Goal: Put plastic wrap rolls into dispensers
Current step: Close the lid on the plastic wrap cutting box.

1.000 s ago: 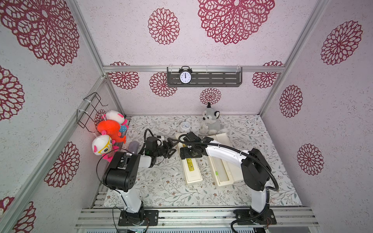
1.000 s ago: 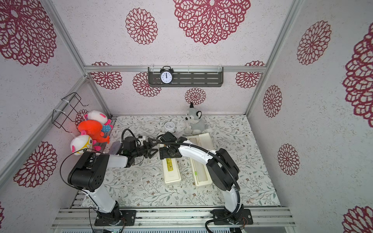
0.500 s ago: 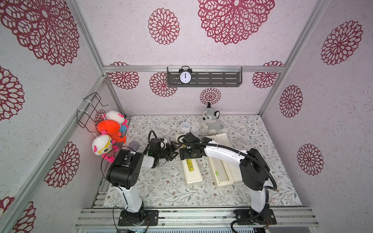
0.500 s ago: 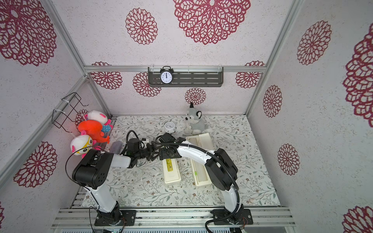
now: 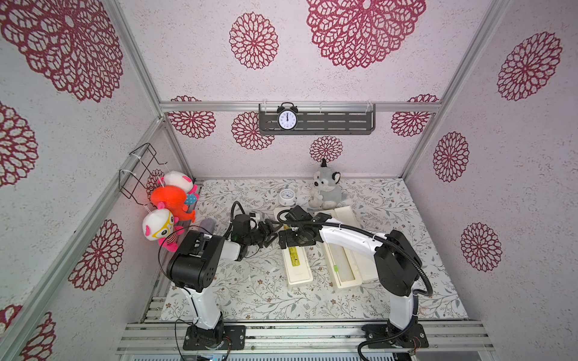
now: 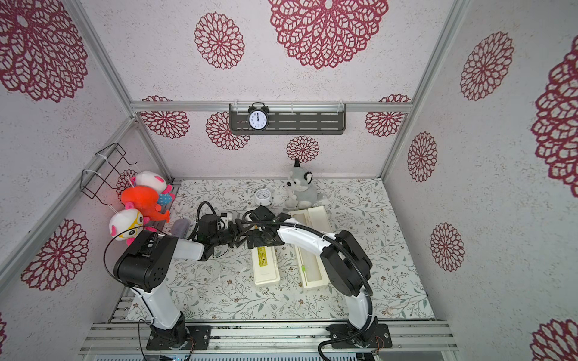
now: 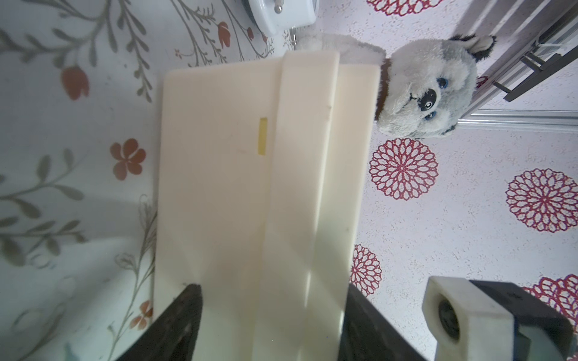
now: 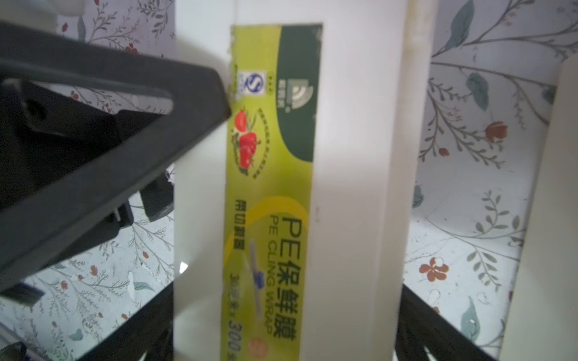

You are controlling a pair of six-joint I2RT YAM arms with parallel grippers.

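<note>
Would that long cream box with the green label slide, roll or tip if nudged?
The long cream plastic box with the yellow-green label lies flat on flat sides, so probably slides. Smooth hard walls look stiff, perhaps slippery.

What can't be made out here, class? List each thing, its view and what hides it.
Inside of the shut box: both top views, its lid covers it.
That box's far part: both top views, the right claw covers much of it.
Small print on the label: right wrist view, blurred.
</note>
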